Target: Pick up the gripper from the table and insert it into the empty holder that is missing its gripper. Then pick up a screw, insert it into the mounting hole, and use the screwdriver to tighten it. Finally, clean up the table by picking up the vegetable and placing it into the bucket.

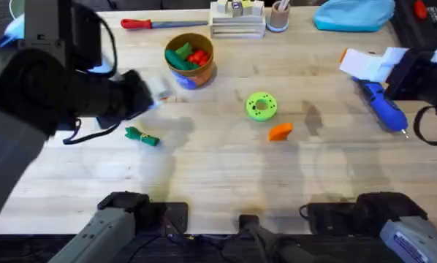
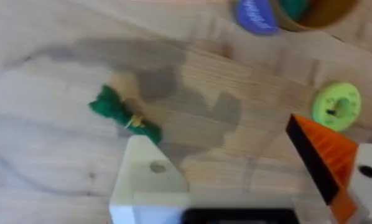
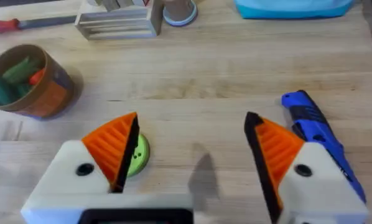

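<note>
A small orange wedge, the gripper (image 1: pixel 280 131), lies on the pale wood-grain table (image 1: pixel 218 183) just right of centre in the overhead frame, just below and right of a flat green ring (image 1: pixel 261 105). The vegetable (image 1: pixel 142 136), a knobbly green toy with a yellowish tie, rests at centre left on the boards. The bucket (image 1: pixel 191 61), a round tan tub with a blue base band, stands at upper centre and holds green and red toy pieces. The screwdriver (image 1: pixel 384 107), a thick blue cylinder with a thin bit, lies slanted at the right edge. A red-handled file (image 1: pixel 149 23) lies along the top.

In the left wrist view the left gripper (image 2: pixel 248 168) hangs over the table with its jaws spread wide; one finger is the bare white blocky holder (image 2: pixel 150 177) with a round mounting hole, the other carries a ribbed orange pad. The left arm looms large and dark at the left of the overhead frame.

The right gripper (image 3: pixel 192 155) hangs spread apart over the boards, holding nothing, both white fingers faced with ribbed orange pads, the blue tool beside one of them.
</note>
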You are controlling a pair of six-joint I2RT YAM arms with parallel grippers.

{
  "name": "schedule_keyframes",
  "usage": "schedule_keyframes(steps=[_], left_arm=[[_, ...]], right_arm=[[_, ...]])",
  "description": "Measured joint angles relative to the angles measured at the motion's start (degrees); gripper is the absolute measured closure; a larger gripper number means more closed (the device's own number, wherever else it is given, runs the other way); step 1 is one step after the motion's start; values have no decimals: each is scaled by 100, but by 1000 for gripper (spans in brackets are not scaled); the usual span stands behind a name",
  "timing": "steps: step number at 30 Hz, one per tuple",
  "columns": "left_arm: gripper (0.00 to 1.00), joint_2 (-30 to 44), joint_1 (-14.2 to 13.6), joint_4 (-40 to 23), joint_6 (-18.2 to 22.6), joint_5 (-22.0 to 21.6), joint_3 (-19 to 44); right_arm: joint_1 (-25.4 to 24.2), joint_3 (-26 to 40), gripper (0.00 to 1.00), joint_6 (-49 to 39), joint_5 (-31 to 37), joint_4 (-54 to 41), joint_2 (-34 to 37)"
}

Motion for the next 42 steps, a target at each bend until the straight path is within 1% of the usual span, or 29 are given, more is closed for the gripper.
schedule_keyframes(steps=[1,2,3,6,10,12,13,15,19,20,24,29,31,34,36,39,42], left_arm=[[97,-87,-173,85,198,129,10],[30,-187,-382,198,401,284,26],[12,-284,-606,356,611,442,41],[6,-529,-1277,914,1122,815,62],[7,-766,-2172,1849,1596,1042,66],[8,-821,-2494,2305,1736,1054,70],[8,-828,-2587,2509,1784,1050,70],[9,-831,-2678,2709,1849,1037,92],[8,-831,-2687,2235,1909,1028,143],[8,-827,-2687,2214,1913,1028,140],[9,-831,-2687,2317,1948,1001,140],[8,-831,-2687,2528,2018,771,140],[8,-833,-2687,2761,2209,709,140],[8,-870,-2687,3205,2654,690,104],[8,-993,-2687,3483,2950,694,-35],[8,-1362,-2687,3999,3222,740,-526],[8,-1926,-2687,4707,3365,871,-1297]], right_arm=[[0,0,10,0,0,-2,0],[0,0,10,0,0,0,0],[0,0,10,0,0,-2,0],[0,0,10,0,0,-2,0],[0,0,10,0,0,-2,0],[0,0,10,0,0,-2,0],[0,0,10,0,0,-2,0],[0,0,10,0,0,-3,0],[0,0,10,0,0,-2,0],[0,0,10,0,0,-2,0],[0,0,10,0,0,-2,0],[0,0,10,0,0,-2,0],[0,0,10,0,0,-2,0],[0,0,10,0,0,-2,0],[0,0,10,2,0,-2,0],[0,0,11,1,0,-2,0],[0,0,10,1,0,-2,0]])
